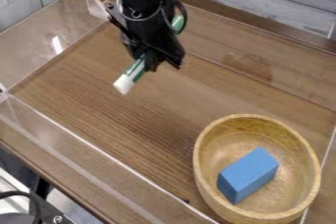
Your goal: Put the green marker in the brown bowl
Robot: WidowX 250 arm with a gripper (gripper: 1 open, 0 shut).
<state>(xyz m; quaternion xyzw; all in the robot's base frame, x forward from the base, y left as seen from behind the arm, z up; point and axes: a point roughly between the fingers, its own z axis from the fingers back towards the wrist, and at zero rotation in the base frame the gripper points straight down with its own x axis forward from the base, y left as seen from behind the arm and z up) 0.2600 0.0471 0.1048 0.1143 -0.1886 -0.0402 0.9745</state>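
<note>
My gripper (147,64) hangs over the upper left part of the wooden table, pointing steeply down, and is shut on the green marker (130,79). The marker's white end sticks out below the fingers toward the lower left, a little above the table; its middle is hidden by the gripper, and its green upper end shows on the gripper's right side. The brown bowl (302,144) sits at the lower right, well apart from the gripper, with a blue rectangular block (247,175) lying inside it.
Clear plastic walls (53,31) fence the wooden table (144,140) on the left, back and front sides. The arm's black body (144,2) rises above the gripper at the top.
</note>
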